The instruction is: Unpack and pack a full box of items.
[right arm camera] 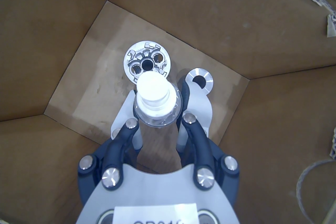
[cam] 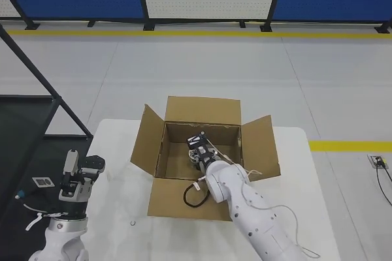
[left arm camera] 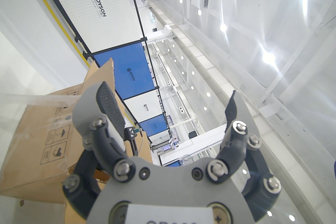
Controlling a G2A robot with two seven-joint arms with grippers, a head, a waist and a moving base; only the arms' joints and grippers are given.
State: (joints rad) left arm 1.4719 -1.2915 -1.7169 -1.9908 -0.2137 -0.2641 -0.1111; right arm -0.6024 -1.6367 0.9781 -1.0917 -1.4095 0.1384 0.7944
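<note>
We find the right end effector [right arm camera: 157, 100] down inside the open cardboard box [cam: 202, 109], near the middle of its well, closed on a small clear bottle with a white cap [right arm camera: 153, 88], which it holds upright by the neck and body. We cannot tell whether the bottle touches the box floor. We judge the step to be moving this bottle through the box mouth, but these views do not settle whether it is going in or coming out. On the box floor beneath lie a round toothed metal hub [right arm camera: 147, 62], partly covered by the cap, and just beside it a smaller metal disc with a hole [right arm camera: 200, 79], close to one finger. The next move calls for a straight vertical path, since the two metal parts crowd the bottle's footing. The four raised flaps and the walls also hem the wrist in, so a sideways swing could catch cardboard. The left end effector [left arm camera: 169, 93] stands at 8 o'clock from the box over the bench [cam: 117, 196], pointing upward with its fingers spread wide and holding nothing, well apart from the work. A small ring-like thing [cam: 132, 225] lies on the bench at 7 o'clock from the box.
</note>
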